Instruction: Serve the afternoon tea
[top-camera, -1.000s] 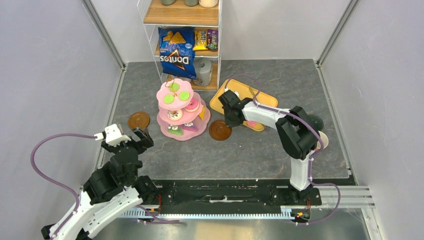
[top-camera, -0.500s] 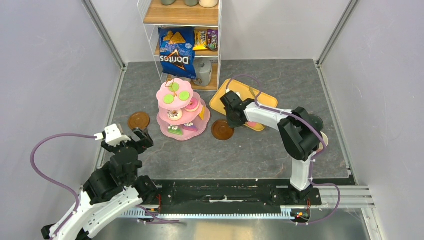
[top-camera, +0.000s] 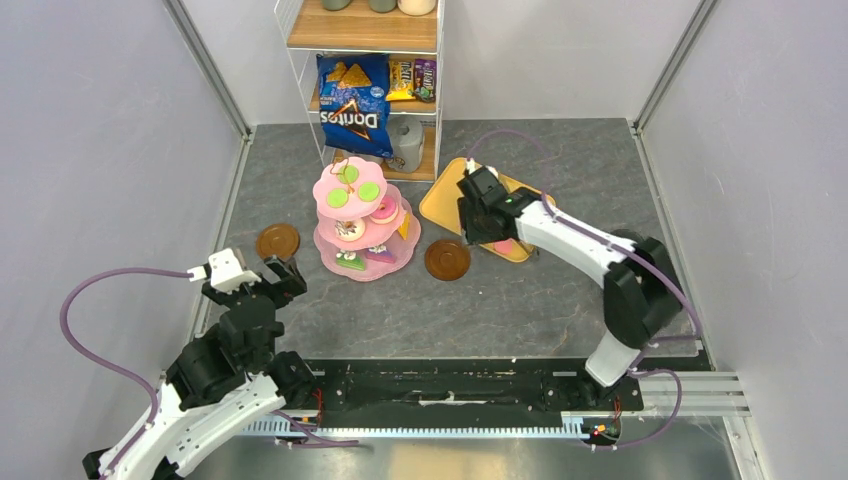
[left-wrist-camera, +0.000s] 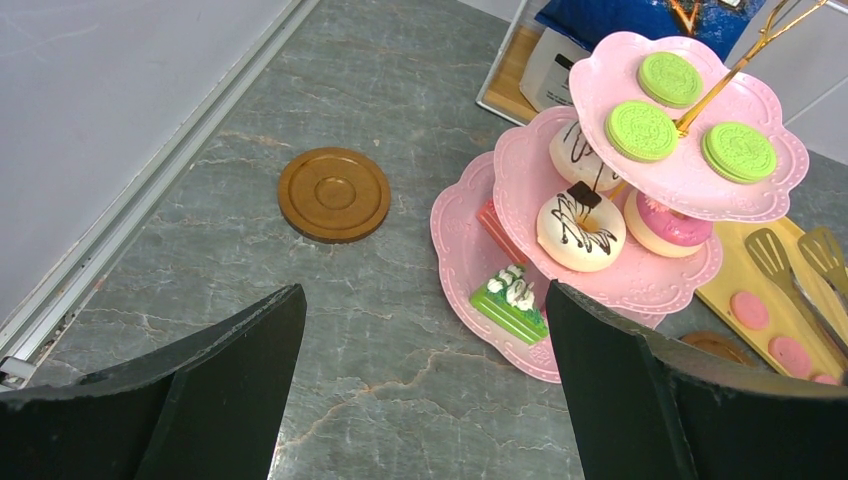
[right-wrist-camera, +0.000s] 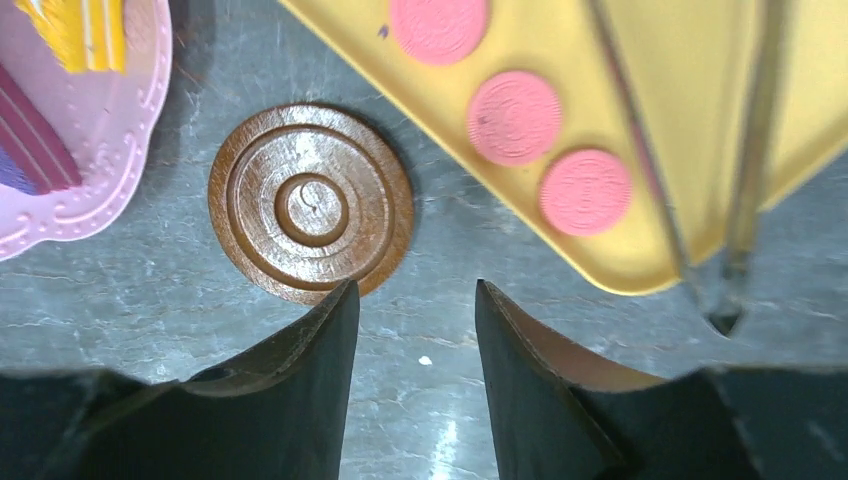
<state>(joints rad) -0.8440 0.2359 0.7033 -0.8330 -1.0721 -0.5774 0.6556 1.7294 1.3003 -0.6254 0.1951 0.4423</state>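
Two changes: right gripper (right-wrist-camera: 415, 290) spread, lifted off saucer (right-wrist-camera: 310, 205); left gripper (left-wrist-camera: 425, 295) unmoved, wide apart, empty.

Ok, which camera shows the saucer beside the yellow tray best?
Right wrist: the saucer sits whole and close. The top view shows it small; the left wrist catches only a sliver behind the pink stand.

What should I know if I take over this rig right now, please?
Left end effector: open, empty, hovering near the left saucer.
Right end effector: open, empty, beside the right saucer.
Done: stand holds cakes, donuts, green macarons; both saucers lie flat on the table.
To do: three pink macarons on the yellow tray; mugs not visible, probably go on saucers.
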